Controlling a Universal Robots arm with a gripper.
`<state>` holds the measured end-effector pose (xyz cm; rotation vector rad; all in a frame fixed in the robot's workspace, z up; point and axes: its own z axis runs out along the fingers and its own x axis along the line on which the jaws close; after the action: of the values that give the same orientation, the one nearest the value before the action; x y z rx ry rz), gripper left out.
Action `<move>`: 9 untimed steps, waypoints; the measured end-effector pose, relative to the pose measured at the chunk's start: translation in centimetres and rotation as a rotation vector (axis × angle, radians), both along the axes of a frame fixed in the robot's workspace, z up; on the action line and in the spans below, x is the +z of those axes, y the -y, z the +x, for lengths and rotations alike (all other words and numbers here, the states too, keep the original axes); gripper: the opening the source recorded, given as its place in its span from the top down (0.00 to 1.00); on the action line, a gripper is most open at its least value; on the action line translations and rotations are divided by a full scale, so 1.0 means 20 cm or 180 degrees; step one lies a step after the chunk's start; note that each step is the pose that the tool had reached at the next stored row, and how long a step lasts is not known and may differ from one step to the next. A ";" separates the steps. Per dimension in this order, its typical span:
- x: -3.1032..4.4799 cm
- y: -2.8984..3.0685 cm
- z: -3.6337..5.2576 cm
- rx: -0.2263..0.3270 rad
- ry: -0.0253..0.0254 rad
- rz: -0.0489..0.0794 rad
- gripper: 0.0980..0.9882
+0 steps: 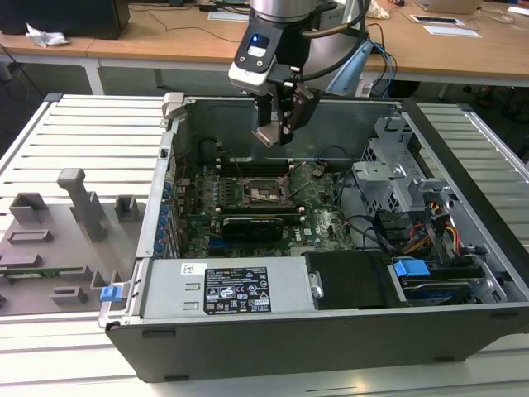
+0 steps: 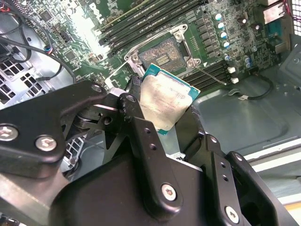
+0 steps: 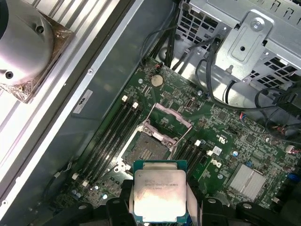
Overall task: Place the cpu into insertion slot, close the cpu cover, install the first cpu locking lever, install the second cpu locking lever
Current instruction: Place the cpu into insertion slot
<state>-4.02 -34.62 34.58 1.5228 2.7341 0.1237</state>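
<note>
We see the gripper (image 1: 278, 126) hanging inside the open computer case (image 1: 289, 347), raised well above the green motherboard (image 1: 324, 225). Its 2 black fingers (image 2: 136, 117) are clamped on opposite edges of the cpu (image 2: 164, 99), which sits between the fingertips with its silver-grey top facing both wrist cameras and its teal-green border showing around the metal.

In the first wrist view, the cpu (image 3: 160, 194) is held flat between the fingers (image 3: 116, 207) and touches nothing else. The insertion slot (image 3: 146, 149) lies beneath and just ahead of the gripper's tip, its dark pin field bare. Beyond the slot, farther from the fingertips, the cpu cover (image 3: 164, 109) stands swung open, off the socket. The long memory slots (image 3: 113, 132) run alongside the socket.

In the exterior view, the insertion slot (image 1: 266, 192) sits almost straight below the gripper.
</note>
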 end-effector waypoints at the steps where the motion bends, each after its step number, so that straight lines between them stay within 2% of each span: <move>1: -0.001 0.000 -0.001 -0.0006 0.0000 0.0000 0.51; 9: -0.003 0.000 -0.004 -0.0042 -0.0002 0.0000 0.51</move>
<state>-4.10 -34.62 34.51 1.5411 2.7241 0.1232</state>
